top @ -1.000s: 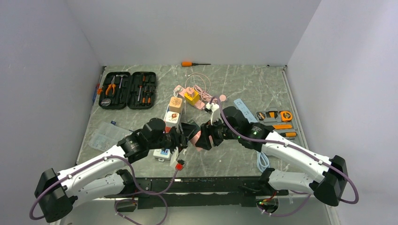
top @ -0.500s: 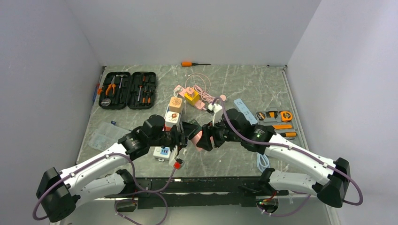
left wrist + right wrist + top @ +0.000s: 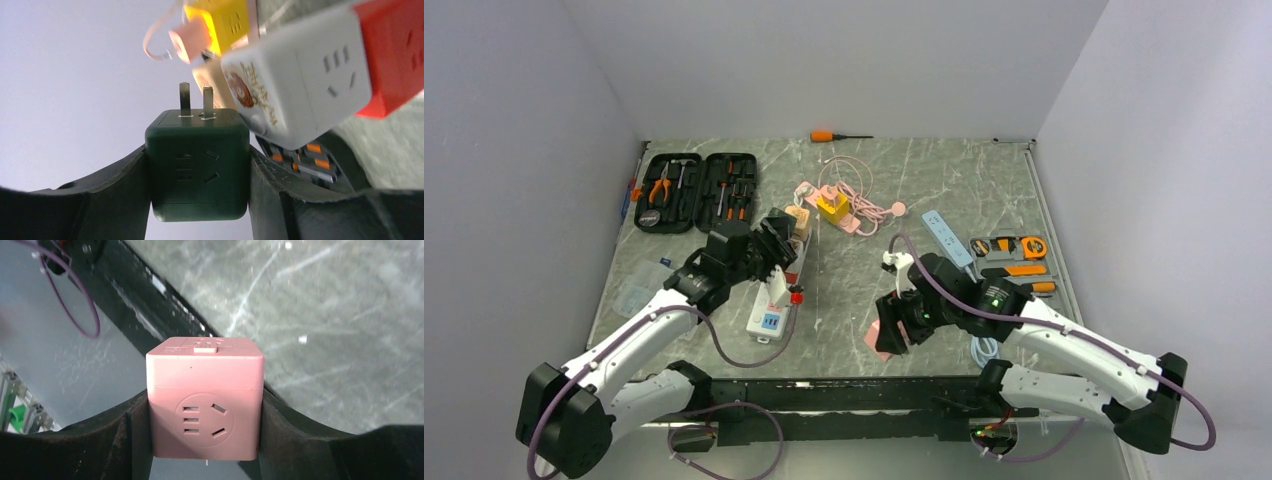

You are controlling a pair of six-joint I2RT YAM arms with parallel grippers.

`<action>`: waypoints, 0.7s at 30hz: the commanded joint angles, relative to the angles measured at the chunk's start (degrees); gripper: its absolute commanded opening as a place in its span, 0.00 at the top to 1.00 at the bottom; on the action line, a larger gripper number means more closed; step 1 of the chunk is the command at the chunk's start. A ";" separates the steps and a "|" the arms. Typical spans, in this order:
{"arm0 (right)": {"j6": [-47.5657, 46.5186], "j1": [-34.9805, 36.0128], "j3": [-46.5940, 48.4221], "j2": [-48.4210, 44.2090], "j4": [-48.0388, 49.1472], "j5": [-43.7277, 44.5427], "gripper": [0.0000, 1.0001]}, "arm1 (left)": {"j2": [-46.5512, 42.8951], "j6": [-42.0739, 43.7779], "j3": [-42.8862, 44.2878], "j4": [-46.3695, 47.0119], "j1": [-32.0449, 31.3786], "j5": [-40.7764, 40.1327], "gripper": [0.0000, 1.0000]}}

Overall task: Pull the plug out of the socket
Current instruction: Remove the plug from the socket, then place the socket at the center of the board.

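Top view with two wrist views. The left gripper (image 3: 776, 233) stands at about 10 o'clock on the bench (image 3: 944, 190), its fingers (image 3: 115, 195) clamped on opposite sides of a dark green cube plug (image 3: 198, 165). The right gripper (image 3: 892, 326), at about 5 o'clock near the front edge, has its fingers (image 3: 120, 440) clamped in the same way on a pink cube socket (image 3: 205, 405).

The two cubes are well apart, so the pull-off itself appears done. The next move is probably to set each cube down and release it. That calls for a clear landing spot beside the white power strip (image 3: 769, 305).

The plug is cubic, with no marked long axis. Its two flat prongs (image 3: 194, 99) are bare and point to 12 o'clock in the left wrist view, outward past the fingertips. The socket's holed face looks back at the right wrist camera.
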 commanded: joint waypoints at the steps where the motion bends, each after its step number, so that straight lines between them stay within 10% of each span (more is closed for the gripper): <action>1: 1.60 0.48 0.72 -2.98 -9.17 -1.80 1.00 | -0.16 1.26 0.98 -5.42 1.82 -9.31 1.00; 11: 9.94 -1.59 2.03 9.16 -3.04 22.32 1.00 | -5.28 1.10 2.04 -3.21 -1.35 -0.90 1.00; 21: 10.24 -21.12 -3.11 19.74 10.67 24.81 1.00 | -8.81 -1.96 4.21 2.57 -1.56 0.10 1.00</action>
